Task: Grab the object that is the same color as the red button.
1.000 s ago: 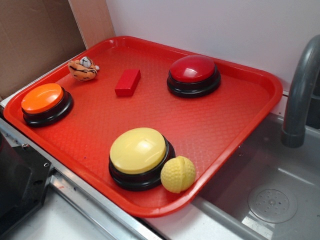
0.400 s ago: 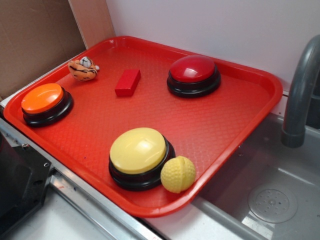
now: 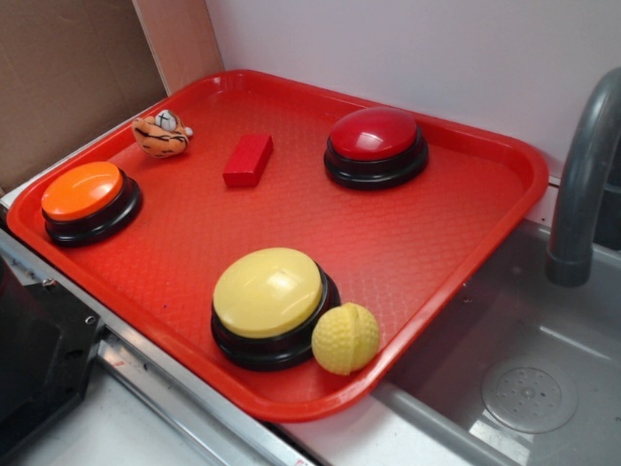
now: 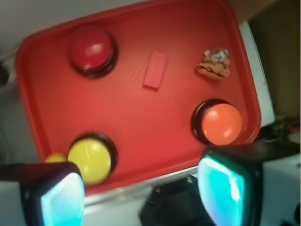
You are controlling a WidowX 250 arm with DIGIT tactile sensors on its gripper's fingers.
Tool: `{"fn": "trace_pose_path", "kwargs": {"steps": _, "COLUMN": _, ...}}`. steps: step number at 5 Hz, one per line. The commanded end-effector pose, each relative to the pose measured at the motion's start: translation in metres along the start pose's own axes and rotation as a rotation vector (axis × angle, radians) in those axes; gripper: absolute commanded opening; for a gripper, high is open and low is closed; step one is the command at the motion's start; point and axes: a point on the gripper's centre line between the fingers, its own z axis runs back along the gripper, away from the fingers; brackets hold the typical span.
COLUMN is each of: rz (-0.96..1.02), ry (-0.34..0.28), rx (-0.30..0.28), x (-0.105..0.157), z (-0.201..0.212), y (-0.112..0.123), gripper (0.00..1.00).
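A small red block (image 3: 247, 159) lies flat on the big red tray (image 3: 417, 252), between a tiger toy and the red dome button (image 3: 375, 144). In the wrist view the block (image 4: 155, 69) sits in the upper middle and the red button (image 4: 92, 50) at the upper left. My gripper (image 4: 141, 197) is open and empty, high above the tray's near edge, far from the block. Its two fingers (image 4: 56, 195) frame the bottom of the wrist view. The gripper does not show in the exterior view.
An orange button (image 3: 85, 199), a yellow button (image 3: 270, 301), a yellow ball (image 3: 345, 338) and a small tiger toy (image 3: 162, 133) share the tray. A sink with a grey faucet (image 3: 582, 184) lies to the right. A black fixture (image 3: 34, 369) sits at the lower left.
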Motion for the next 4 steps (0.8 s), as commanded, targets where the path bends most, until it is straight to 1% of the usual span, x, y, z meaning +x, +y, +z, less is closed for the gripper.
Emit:
{"fn": "trace_pose_path", "kwargs": {"steps": 1, "rz": 0.187, "ry": 0.058, "rx": 0.003, "x": 0.070, "z": -0.038, "y": 0.029, "gripper": 1.00}}
{"fn": "trace_pose_path", "kwargs": {"steps": 2, "rz": 0.158, "ry": 0.042, "rx": 0.049, "x": 0.095, "z": -0.071, "y": 0.024, "gripper": 1.00}}
{"fn": "trace_pose_path", "kwargs": {"steps": 3, "rz": 0.137, "ry": 0.057, "rx": 0.055, "x": 0.097, "z": -0.090, "y": 0.019, "gripper": 1.00}}
{"fn": "trace_pose_path", "kwargs": {"steps": 4, "rz": 0.107, "ry": 0.008, "rx": 0.036, "x": 0.093, "z": -0.109, "y": 0.022, "gripper": 1.00}}
